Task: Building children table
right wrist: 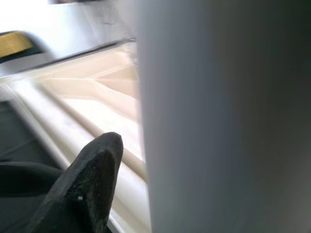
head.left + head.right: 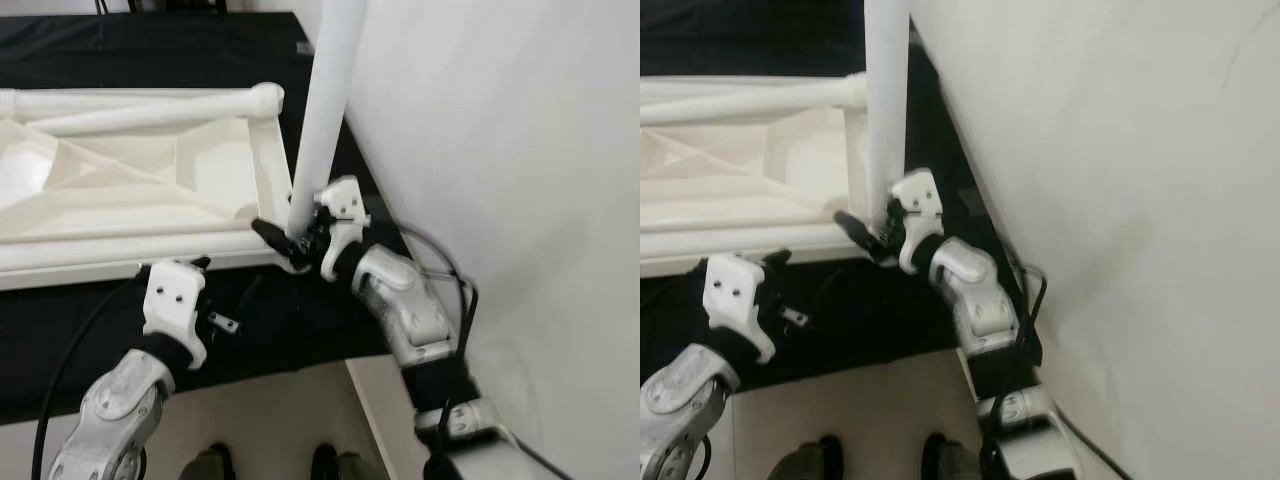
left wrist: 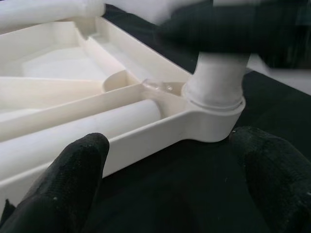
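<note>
Right gripper [image 2: 297,238] open around white leg [image 2: 325,110], centre frame, upright in corner socket [image 3: 214,116] of upturned tabletop [image 2: 150,190], which lies upper left on black cloth [image 2: 300,330]. Left gripper [image 2: 205,300] spread, empty, lower left. Keep leg vertical, twist and press until seated.

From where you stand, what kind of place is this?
Probably a home room used as an assembly spot: a black cloth-covered surface beside a plain white wall holds an upturned white plastic tabletop, and the right claw is open around an upright white table leg.
</note>
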`<state>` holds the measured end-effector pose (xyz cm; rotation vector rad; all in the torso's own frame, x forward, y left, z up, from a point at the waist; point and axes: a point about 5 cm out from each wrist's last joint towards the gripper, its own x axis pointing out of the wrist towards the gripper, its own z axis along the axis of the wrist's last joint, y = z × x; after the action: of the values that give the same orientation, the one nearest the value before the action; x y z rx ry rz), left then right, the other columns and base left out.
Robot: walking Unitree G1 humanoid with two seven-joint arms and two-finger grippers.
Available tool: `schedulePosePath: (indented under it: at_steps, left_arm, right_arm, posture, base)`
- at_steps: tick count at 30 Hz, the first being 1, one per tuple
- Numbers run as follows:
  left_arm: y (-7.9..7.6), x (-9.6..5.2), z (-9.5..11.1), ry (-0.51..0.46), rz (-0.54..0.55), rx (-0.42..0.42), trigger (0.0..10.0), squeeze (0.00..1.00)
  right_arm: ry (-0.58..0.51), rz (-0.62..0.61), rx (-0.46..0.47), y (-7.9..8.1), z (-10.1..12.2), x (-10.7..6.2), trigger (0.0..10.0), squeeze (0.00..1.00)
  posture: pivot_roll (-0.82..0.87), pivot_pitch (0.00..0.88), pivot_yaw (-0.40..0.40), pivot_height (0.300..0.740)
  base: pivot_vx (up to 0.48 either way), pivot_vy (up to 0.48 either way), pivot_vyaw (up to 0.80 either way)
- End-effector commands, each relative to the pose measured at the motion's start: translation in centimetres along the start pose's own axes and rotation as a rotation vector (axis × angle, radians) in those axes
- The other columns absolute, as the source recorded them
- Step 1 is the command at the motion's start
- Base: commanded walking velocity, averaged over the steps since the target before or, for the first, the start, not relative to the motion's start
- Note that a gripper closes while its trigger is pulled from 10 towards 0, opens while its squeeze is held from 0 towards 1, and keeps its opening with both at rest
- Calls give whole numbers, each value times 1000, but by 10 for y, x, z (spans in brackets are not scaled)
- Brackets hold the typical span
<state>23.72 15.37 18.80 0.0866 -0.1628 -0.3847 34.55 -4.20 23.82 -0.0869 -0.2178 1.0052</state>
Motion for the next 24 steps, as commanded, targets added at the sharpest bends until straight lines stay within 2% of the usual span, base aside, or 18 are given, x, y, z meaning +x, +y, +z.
schedulePosePath:
  at_steps: [1, 3, 4, 5, 9, 13, 14, 15, 16, 17, 24]
  left_arm:
    - [-6, 0, -7, 34, -30, -8, 10000, 0]
    - [-8, 0, -8, 40, -43, -8, 10000, 0]
    - [-12, -1, -10, 55, -68, -7, 10000, 0]
    - [-12, -1, -10, 55, -68, -7, 10000, 0]
    - [-17, -5, -17, 102, -109, -4, 10000, 0]
    - [-22, -9, -21, 133, -142, -2, 10000, 0]
    - [-23, -11, -22, 139, -147, -2, 10000, 0]
    - [-23, -11, -22, 139, -147, -2, 10000, 0]
    - [-23, -12, -22, 142, -147, -3, 10000, 0]
    - [-22, -12, -22, 140, -137, -2, 10000, 0]
    - [-18, -13, -19, 131, -114, 3, 10000, 0]
  right_arm:
    - [-6, 133, -41, 2, 4, 4, 10000, 0]
    - [-10, 180, -77, -3, 9, 4, 10000, 0]
    - [-14, 250, -102, -10, 17, 5, 10000, 0]
    - [-14, 250, -102, -10, 17, 5, 10000, 0]
    - [11, 380, -153, -14, 23, 8, 10000, 0]
    - [34, 415, -158, -19, 25, 9, 10000, 0]
    - [40, 427, -156, -21, 27, 9, 9529, 0]
    - [40, 427, -156, -21, 27, 9, 9529, 0]
    - [42, 435, -147, -23, 28, 11, 4431, 0]
    - [40, 455, -132, -24, 29, 11, 0, 0]
    - [52, 495, -114, -28, 25, 10, 0, 0]
  posture:
    - [134, 275, -133, 740]
    - [137, 274, -137, 740]
    - [141, 272, -140, 740]
    - [141, 272, -140, 740]
    - [150, 275, -146, 740]
    - [159, 284, -151, 740]
    - [160, 284, -151, 740]
    - [160, 284, -151, 740]
    - [161, 289, -152, 740]
    - [161, 290, -151, 740]
    - [157, 297, -150, 740]
  base:
    - [0, 0, 0]
    - [0, 0, 0]
    - [0, 0, 0]
    - [0, 0, 0]
    - [0, 0, 0]
    - [0, 0, 0]
    - [0, 0, 0]
    - [0, 0, 0]
    - [0, 0, 0]
    - [0, 0, 0]
    - [0, 0, 0]
